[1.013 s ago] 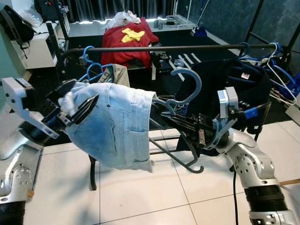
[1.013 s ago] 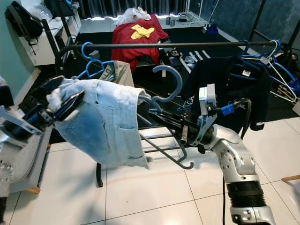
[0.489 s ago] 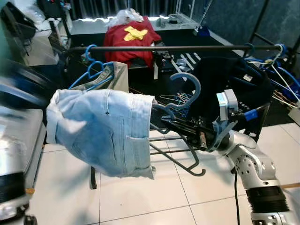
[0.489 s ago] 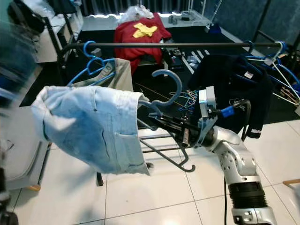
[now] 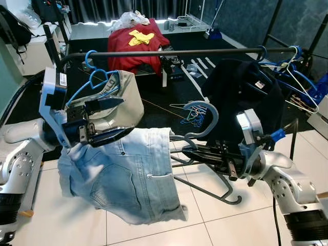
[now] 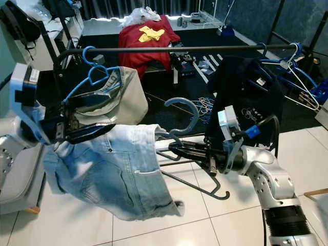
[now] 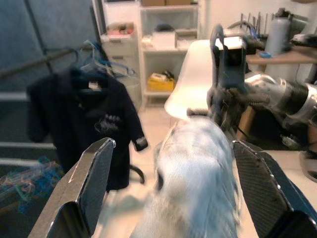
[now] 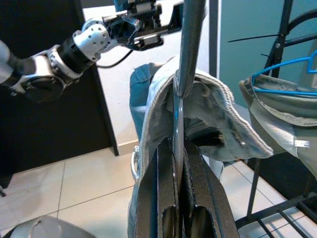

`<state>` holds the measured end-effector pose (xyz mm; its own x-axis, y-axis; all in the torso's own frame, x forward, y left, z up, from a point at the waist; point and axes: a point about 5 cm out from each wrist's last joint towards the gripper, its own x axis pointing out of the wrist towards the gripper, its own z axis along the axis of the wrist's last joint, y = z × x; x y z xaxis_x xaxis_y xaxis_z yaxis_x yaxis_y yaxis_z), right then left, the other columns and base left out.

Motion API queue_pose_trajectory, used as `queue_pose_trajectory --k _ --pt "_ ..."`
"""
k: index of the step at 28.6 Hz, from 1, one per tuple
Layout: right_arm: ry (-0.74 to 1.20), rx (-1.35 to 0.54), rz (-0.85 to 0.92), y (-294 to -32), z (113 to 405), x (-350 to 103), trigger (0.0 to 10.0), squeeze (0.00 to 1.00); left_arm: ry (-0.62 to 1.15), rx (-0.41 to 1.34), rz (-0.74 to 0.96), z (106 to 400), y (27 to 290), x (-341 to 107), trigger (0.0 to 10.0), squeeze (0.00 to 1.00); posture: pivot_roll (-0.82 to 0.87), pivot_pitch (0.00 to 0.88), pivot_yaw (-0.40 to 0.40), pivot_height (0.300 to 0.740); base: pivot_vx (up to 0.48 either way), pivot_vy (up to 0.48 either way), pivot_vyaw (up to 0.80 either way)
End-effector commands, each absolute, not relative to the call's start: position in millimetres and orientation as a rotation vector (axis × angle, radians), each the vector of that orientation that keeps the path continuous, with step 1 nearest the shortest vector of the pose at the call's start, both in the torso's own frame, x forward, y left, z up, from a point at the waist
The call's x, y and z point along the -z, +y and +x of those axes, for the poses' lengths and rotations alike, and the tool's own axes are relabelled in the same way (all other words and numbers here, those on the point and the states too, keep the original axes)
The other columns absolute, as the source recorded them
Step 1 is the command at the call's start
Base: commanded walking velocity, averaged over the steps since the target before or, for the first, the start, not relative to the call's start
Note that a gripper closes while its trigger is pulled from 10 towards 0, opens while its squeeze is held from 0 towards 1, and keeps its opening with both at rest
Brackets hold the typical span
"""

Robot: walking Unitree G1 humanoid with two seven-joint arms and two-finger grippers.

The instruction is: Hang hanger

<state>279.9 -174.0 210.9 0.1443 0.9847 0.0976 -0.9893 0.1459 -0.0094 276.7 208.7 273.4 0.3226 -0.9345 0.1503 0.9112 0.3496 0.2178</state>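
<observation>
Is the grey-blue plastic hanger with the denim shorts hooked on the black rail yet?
Not hooked. The grey-blue plastic hanger sits below the black rail, clamped in the right hand; pale denim shorts drape from it.

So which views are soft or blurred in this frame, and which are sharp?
Left wrist view: the denim shorts between the open fingers are smeared. Right wrist view: sharp on the hanger. Both eye views: sharp, with the shorts' hem slightly soft.

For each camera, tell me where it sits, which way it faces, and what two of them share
Left eye and right eye views: on the head, looking forward and down at the rail, with both arms.
Left wrist view: along the open left gripper at the denim shorts.
Right wrist view: along the right gripper clamping the hanger.
Both wrist views show the shorts.
</observation>
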Motion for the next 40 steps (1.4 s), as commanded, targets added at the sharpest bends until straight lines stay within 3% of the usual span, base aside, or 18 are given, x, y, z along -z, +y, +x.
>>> queue_pose_trajectory --k 1,10,18,22,27,33,34,35,36,40 --pt "-0.113 -1.450 0.067 -178 274 -217 0.0 0.00 -0.214 1.269 0.104 267 214 -276 10.0 0.00 -0.03 0.063 0.004 0.740 0.000 0.000 0.00" --pt "-0.110 -1.469 0.062 -180 274 -223 0.0 0.00 -0.004 1.372 0.195 257 204 -243 10.0 0.00 -0.03 0.077 0.005 0.740 0.000 0.000 0.00" --pt "-0.112 -1.484 0.061 -180 274 -226 0.0 0.00 -0.012 1.338 0.224 263 200 -235 10.0 0.00 -0.03 0.076 0.002 0.740 0.000 0.000 0.00" --pt "-0.110 -1.508 0.061 -180 272 -230 0.0 0.00 -0.160 1.200 0.227 281 199 -239 10.0 0.00 -0.04 0.074 0.006 0.740 0.000 0.000 0.00" --pt "-0.103 -1.524 0.067 -179 270 -231 0.0 0.00 -0.215 1.147 0.238 287 199 -241 10.0 0.00 -0.04 0.074 0.007 0.740 0.000 0.000 0.00" --pt "-0.098 -1.531 0.069 -178 269 -231 0.0 0.00 -0.151 1.226 0.217 281 198 -237 10.0 0.00 -0.04 0.073 0.008 0.740 0.000 0.000 0.00" --pt "-0.097 -1.530 0.068 -179 269 -231 0.0 0.00 -0.115 1.257 0.206 277 199 -234 7.8 0.00 -0.04 0.072 0.008 0.740 0.000 0.000 0.00" --pt "-0.097 -1.530 0.068 -179 269 -231 0.0 0.00 -0.115 1.257 0.206 277 199 -234 7.8 0.00 -0.04 0.072 0.008 0.740 0.000 0.000 0.00" --pt "-0.096 -1.530 0.068 -179 269 -231 0.0 0.00 -0.056 1.300 0.186 272 201 -230 0.0 0.00 -0.04 0.073 0.008 0.740 0.000 0.000 0.00" --pt "-0.093 -1.530 0.069 -179 269 -231 0.0 0.00 -0.003 1.338 0.170 268 202 -226 0.0 0.00 -0.04 0.073 0.008 0.740 0.000 0.000 0.00"
